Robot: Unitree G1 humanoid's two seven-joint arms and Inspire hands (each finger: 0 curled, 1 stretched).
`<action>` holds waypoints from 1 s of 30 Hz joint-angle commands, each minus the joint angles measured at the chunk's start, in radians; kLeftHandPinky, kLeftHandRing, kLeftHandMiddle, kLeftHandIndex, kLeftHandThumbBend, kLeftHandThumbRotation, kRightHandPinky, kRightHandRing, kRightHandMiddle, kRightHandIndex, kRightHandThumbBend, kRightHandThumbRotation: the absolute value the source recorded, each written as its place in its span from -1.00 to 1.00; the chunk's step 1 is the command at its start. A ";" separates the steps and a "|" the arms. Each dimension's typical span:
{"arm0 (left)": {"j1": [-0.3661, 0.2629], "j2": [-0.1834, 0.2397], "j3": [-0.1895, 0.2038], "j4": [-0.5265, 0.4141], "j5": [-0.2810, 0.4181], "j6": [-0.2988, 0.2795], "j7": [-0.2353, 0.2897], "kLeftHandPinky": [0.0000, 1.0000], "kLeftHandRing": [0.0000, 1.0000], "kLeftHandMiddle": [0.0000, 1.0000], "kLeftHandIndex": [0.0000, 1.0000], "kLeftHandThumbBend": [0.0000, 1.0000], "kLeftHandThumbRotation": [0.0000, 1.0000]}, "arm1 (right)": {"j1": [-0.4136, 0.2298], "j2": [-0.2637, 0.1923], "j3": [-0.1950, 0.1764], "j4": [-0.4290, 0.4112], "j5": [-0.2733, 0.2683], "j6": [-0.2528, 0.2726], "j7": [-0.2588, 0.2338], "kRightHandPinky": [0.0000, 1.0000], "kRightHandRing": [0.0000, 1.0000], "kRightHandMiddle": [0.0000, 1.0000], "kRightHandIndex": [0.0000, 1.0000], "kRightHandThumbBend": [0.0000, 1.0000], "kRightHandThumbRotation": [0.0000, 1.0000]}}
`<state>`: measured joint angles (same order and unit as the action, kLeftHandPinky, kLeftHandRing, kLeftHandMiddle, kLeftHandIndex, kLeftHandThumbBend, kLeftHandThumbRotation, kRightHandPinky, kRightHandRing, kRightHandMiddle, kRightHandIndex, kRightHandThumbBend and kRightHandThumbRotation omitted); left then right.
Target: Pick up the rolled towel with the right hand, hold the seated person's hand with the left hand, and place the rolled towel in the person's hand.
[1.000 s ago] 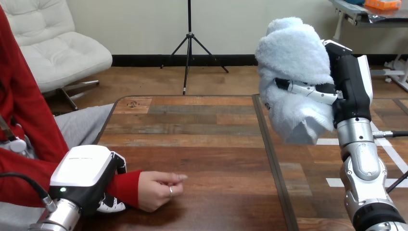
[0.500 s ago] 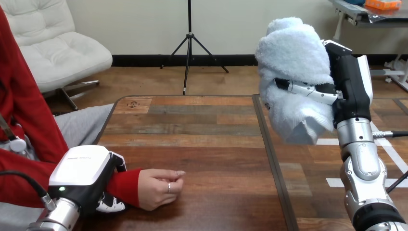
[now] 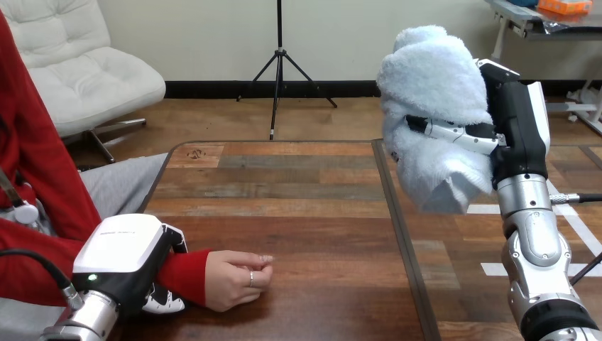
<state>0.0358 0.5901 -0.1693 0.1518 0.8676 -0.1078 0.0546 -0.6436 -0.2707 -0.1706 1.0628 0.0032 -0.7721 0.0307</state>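
The right robot hand [image 3: 515,121] is closed round the pale blue, fluffy rolled towel [image 3: 433,92], one finger lying across its front. It holds the towel upright in the air, well above and far to the right of the person's hand [image 3: 238,278]. The pick-up part of the task therefore looks finished.

The person's hand rests on the brown wooden plank desk [image 3: 305,206] as a loose fist, knuckles up. Directly left of it, the left robot hand [image 3: 124,256] sits over the wrist in its red sleeve [image 3: 186,275]. Its white shell lies on top, with a dark digit above the sleeve and black-and-white fingers [image 3: 163,304] showing beneath. It appears clasped round the wrist rather than the hand itself, so the holding step seems done in that form.

The hand-over is what remains. The towel is nowhere near the person's hand, and that hand is curled with its palm facing down. By my reading, the fist must open and turn up, and the right arm must carry the towel across and down to it before letting go.
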 commanded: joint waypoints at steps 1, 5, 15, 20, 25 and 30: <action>-0.051 0.008 -0.007 -0.023 -0.015 0.000 -0.012 -0.30 -0.16 -0.07 -0.03 0.61 -1.00 | -0.034 -0.010 -0.012 -0.047 0.014 -0.013 -0.004 -0.53 -0.42 -0.27 -0.18 0.61 -1.00; -0.053 0.010 -0.007 -0.018 -0.022 -0.008 -0.013 -0.27 -0.13 -0.03 0.01 0.61 -1.00 | -0.035 -0.009 -0.013 -0.047 0.018 -0.012 -0.001 -0.53 -0.42 -0.28 -0.18 0.61 -1.00; -0.057 0.021 -0.018 -0.027 -0.007 0.007 -0.042 -0.18 0.00 0.12 0.14 0.68 -1.00 | -0.035 -0.010 -0.013 -0.045 0.017 -0.012 -0.002 -0.53 -0.42 -0.27 -0.18 0.61 -1.00; -0.055 0.030 -0.025 -0.034 0.017 0.010 -0.046 -0.08 0.11 0.22 0.22 0.75 -1.00 | -0.035 -0.011 -0.012 -0.045 0.013 -0.012 -0.007 -0.53 -0.42 -0.27 -0.18 0.61 -1.00; -0.057 0.040 -0.031 -0.039 0.034 0.016 -0.069 0.06 0.22 0.30 0.28 0.80 -0.98 | -0.035 -0.010 -0.012 -0.047 0.014 -0.009 -0.004 -0.53 -0.43 -0.28 -0.18 0.61 -1.00; -0.057 0.048 -0.033 -0.046 0.027 0.019 -0.102 0.24 0.33 0.38 0.34 0.82 -0.92 | -0.035 -0.009 -0.013 -0.046 0.017 -0.009 -0.003 -0.54 -0.43 -0.28 -0.18 0.61 -1.00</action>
<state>0.0223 0.6102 -0.1836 0.1239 0.8852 -0.0960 -0.0163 -0.6436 -0.2707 -0.1706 1.0629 0.0027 -0.7721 0.0307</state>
